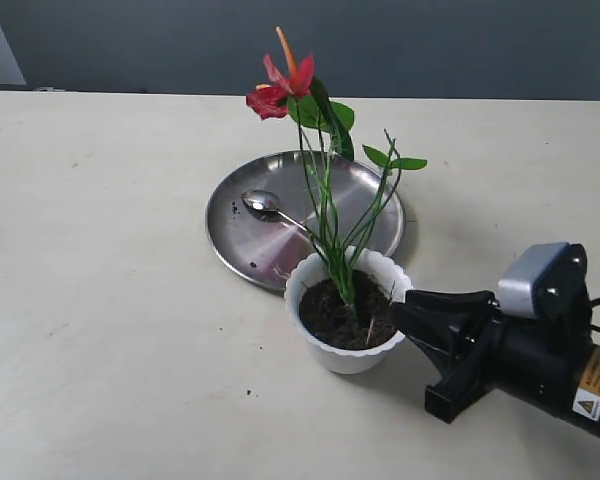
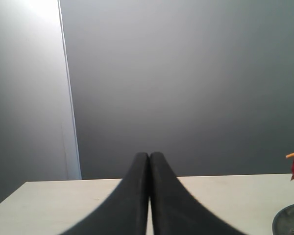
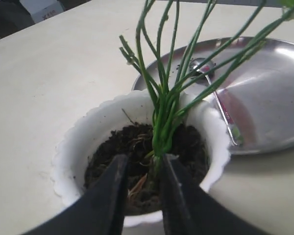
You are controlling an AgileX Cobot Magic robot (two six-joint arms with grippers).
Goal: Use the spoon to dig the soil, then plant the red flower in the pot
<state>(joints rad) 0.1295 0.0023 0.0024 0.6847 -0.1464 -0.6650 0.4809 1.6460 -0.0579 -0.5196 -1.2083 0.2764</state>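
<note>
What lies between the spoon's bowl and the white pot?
In the exterior view, only bare steel plate and the spoon's own handle lie before the pot.

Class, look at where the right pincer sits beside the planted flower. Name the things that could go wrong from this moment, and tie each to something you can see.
1. The right pincer is open right by the stem base of the red flower; pulling away carelessly could snag a stem and uproot it.
2. The flower stands tall and top-heavy in loose soil, so it may lean.
3. A nudge could tip the pot.
</note>
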